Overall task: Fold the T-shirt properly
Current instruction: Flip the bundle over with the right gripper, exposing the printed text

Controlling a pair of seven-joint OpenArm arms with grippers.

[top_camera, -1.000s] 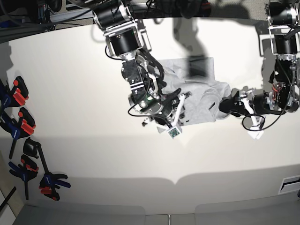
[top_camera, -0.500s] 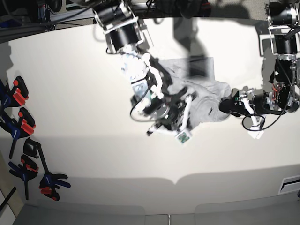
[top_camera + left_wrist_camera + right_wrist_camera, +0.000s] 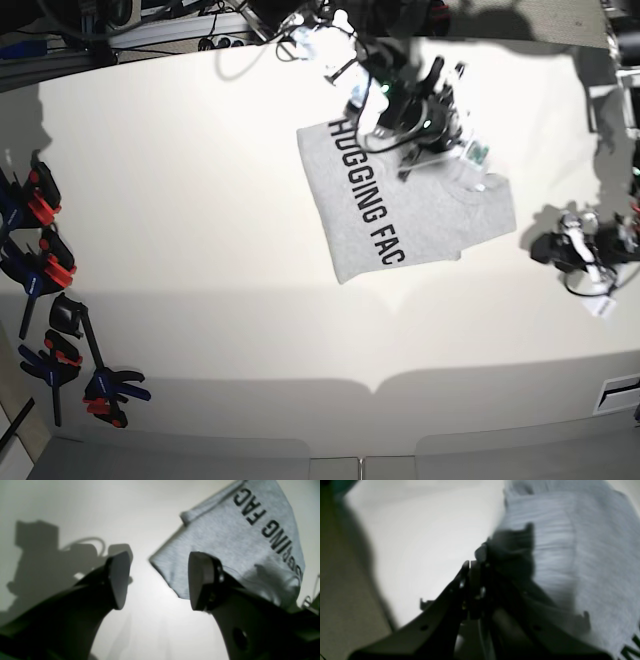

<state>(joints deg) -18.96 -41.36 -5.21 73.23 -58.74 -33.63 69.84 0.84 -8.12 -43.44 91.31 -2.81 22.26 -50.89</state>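
The right gripper point(image 3: 415, 125), on the left of the base view, sits over the far edge of the large light heather-grey short-sleeved cotton T-shirt point(image 3: 400, 205), its black fingers pressed together. In its wrist view they meet beside the cloth's edge with no fabric visibly between them, so whether it pinches any shirt I cannot tell. The T-shirt lies as a folded panel on the white table point(image 3: 200, 200), black block lettering up, one corner slanting toward the near side. I judge the fold laid over and the arm placed to settle the far edge. Further right, the left gripper point(image 3: 580, 250) moves high above the table, well clear of the cloth, fingers spread and empty, probably moving out of the way. The lettering's last letter is tucked out of sight. The right wrist view is badly blurred, and the arm hides the shirt's far edge.
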